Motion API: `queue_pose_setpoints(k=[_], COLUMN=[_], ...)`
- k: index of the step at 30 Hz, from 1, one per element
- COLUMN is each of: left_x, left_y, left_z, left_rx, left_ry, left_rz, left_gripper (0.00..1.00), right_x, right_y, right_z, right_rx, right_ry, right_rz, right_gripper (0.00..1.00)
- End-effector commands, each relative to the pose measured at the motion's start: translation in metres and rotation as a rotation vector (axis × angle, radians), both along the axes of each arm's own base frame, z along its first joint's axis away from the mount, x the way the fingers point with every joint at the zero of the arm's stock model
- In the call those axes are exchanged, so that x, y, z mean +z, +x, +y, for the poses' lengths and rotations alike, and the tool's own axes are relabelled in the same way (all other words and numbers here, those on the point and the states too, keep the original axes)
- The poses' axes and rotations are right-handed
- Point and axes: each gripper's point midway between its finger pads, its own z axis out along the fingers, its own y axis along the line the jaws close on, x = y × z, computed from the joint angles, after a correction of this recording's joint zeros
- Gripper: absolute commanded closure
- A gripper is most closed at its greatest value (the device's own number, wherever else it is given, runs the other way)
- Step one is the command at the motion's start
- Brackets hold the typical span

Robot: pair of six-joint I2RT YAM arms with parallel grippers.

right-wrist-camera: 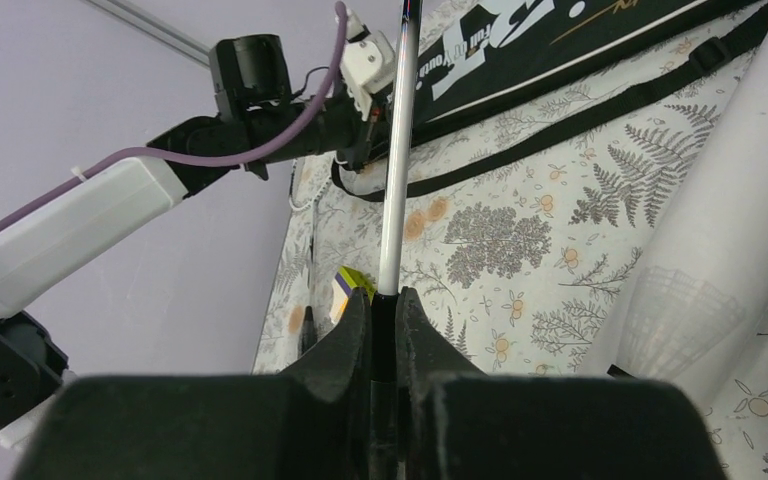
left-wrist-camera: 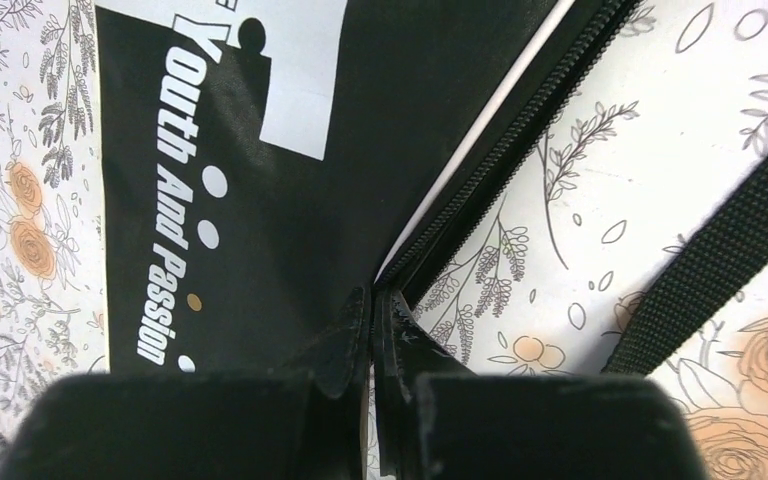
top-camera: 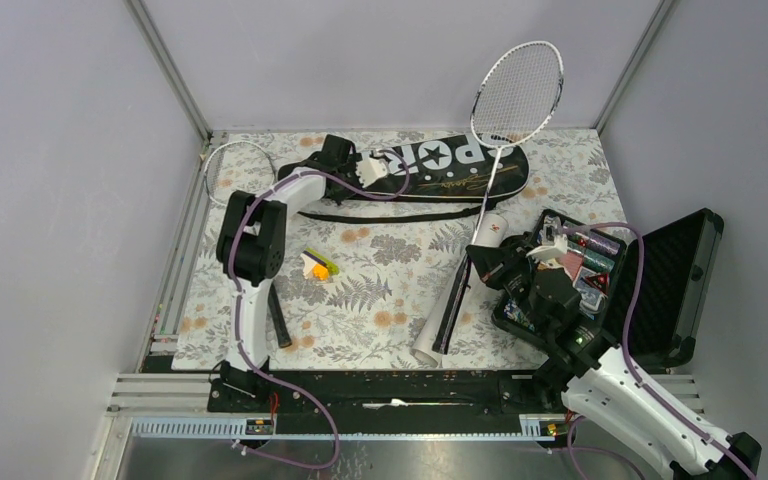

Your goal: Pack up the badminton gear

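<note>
Counting two rackets [top-camera: 516, 95], one bag [top-camera: 440, 172]

The flowered tabletop [top-camera: 380, 300] is carrying the items. A black bag [top-camera: 460, 165], a white tube [top-camera: 428, 342], a racket [top-camera: 238, 168] and a small yellow item [top-camera: 318, 265] are lying on it; an open black case [top-camera: 675, 270] is sitting at the right.

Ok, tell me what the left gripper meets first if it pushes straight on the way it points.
The zipper edge of the black bag: the shut left gripper sits right at it, seemingly touching, though depth is unclear.
</note>
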Motion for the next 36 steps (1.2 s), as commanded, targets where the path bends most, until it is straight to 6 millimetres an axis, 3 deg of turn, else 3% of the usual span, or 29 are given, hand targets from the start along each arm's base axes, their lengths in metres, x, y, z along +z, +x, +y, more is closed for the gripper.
queue_pose_setpoints(k=[1,7,15,22,36], left_x=[0.079,0.123,0.153,0.181,0.219], left_y=[0.009,-0.002,-0.012,-0.019,-0.042], left_z=[-0.021,-0.039,-0.04,-0.04,-0.056], left_rx=[0.017,0.1,0.255,0.378,0.438], left_ry=[-0.189,-0.387,-0.531,-0.647,-0.866], left_rz=[-0.102,-0.089,-0.06,-0.031,0.029], left_gripper=[1.0,1.0,1.0,1.0,1.0], right_x=[0.03,0.014,-0.01,-0.025,-0.015], right_y=[0.005,0.002,-0.014,-0.043,-0.075], right_z=[0.0,0.004,-0.001,-0.024,-0.031], right_rx=[-0.014,0.003,0.003,-0.042,0.003], right_ry=[0.055,0.062,0.036,0.045,0.129], right_rz=[-0.066,0.009,0.176,0.327,0.398], right_gripper=[1.0,1.0,1.0,1.0,1.0])
